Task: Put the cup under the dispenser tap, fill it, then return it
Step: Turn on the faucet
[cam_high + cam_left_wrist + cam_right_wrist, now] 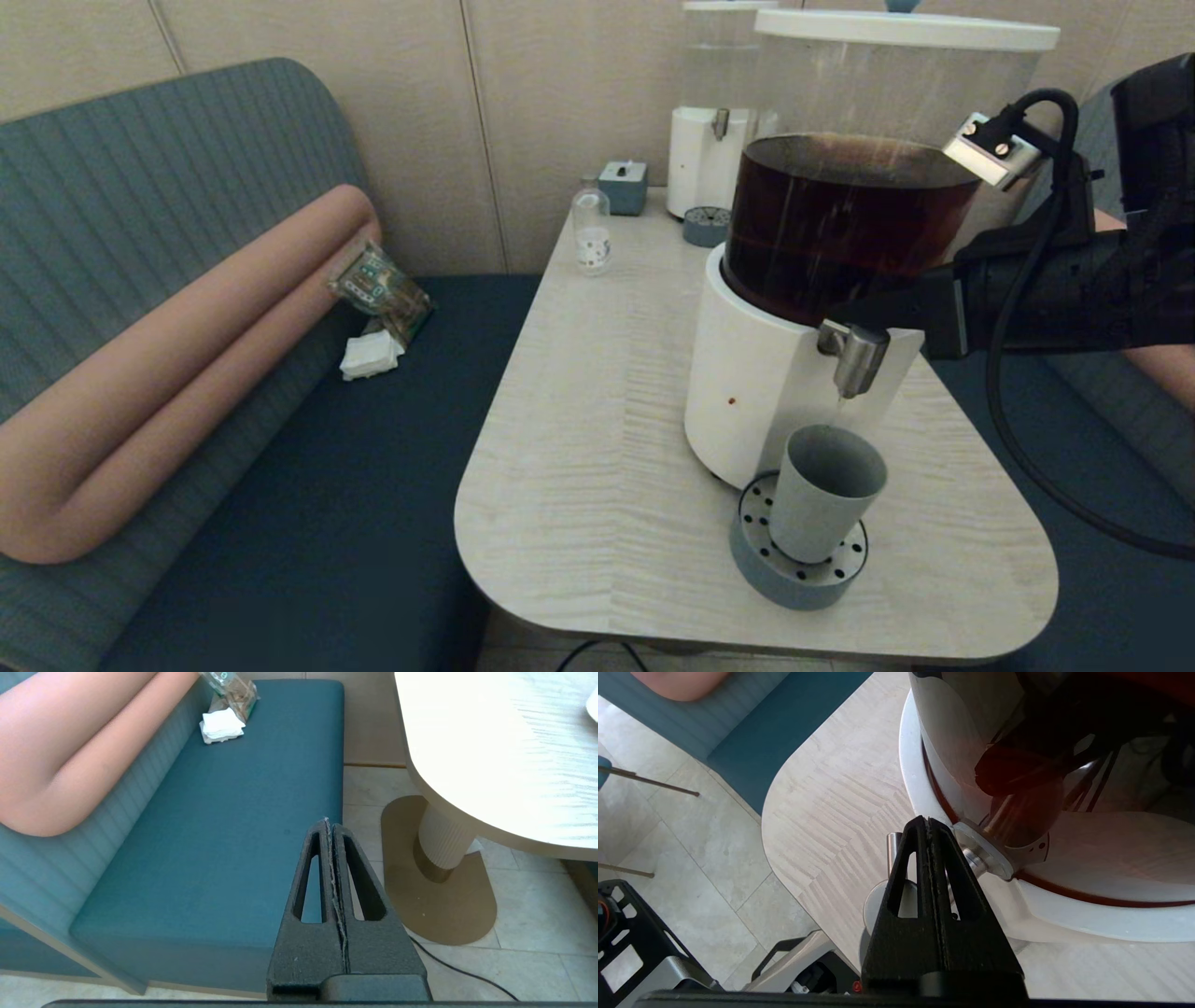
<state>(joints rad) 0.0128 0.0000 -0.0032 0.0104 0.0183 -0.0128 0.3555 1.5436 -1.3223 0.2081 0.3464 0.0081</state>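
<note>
The large dispenser (840, 233), its clear tank part full of dark brown liquid, stands on the pale table (597, 392), and the step in hand looks to be the fill itself: the right arm reaches in from the side at the height of the dispenser tap (857, 359). To do this well, the push on the tap should be held steady and square so the black fingers do not slide off the metal, and let go before the liquid nears the rim, since the cup is narrow and would overflow onto the drip tray (794, 569). The cup (826, 504) stands on that perforated tray directly below the spout, apart from either gripper; a thin thread seems to run from spout to cup, though I cannot be sure liquid is flowing. The right gripper (928, 823) is clenched, fingers pressed flat together with nothing between them, its tip against or just beside the tap's fitting at the tank. The left gripper (328, 823) is likewise clenched and empty, parked low over the blue bench (224, 849) beside the table.
</note>
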